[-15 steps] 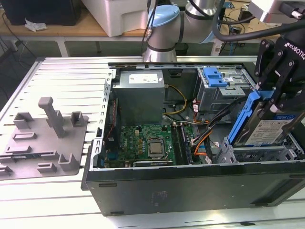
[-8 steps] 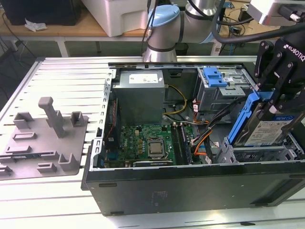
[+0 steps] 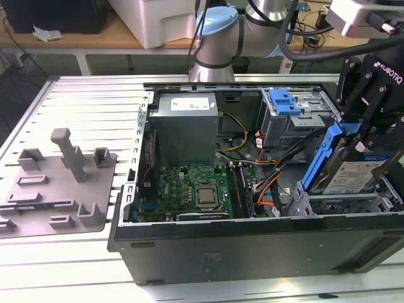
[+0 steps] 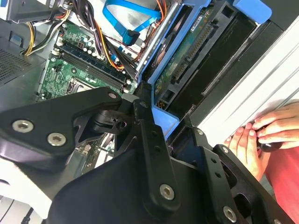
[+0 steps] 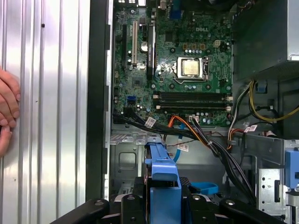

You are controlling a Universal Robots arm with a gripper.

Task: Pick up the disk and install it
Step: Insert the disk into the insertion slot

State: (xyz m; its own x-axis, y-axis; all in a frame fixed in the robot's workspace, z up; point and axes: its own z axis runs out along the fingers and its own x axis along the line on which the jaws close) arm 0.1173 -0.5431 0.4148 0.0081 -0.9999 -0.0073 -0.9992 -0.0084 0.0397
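- At the exterior view's far left, a grey fixture plate [image 3: 57, 189] lies on the ribbed table [image 3: 95, 95], well apart from the work.
- Towards the middle stands the open computer case [image 3: 252, 252], with the grey power-supply box [image 3: 186, 129] at its back and the green motherboard [image 3: 189, 189] in front of that.
- Further right, a drive cage [image 3: 281, 136] carries a light-blue latch plate [image 3: 284, 101] on top.
- At the exterior view's right, the gripper [image 3: 355, 134] hangs over the case's near corner, its fingers closed on the upper end of the disk [image 3: 353, 173], gripping the blue carrier frame [image 5: 163, 177].
- So the disk lies straight below the gripper, inside the case and clear of the motherboard.
- Its long axis runs steeply downward from the fingers, leaning a little: the top sits further to the exterior view's right than the bottom.
- Its labelled face looks out at the exterior view; in the second wrist view its green circuit-board underside [image 4: 187, 65] shows.
- The lower end points into the grey bay [image 3: 344, 203] just beneath; I cannot tell whether they touch.
- A person's hand [image 4: 261, 135] rests on the table beside the case.
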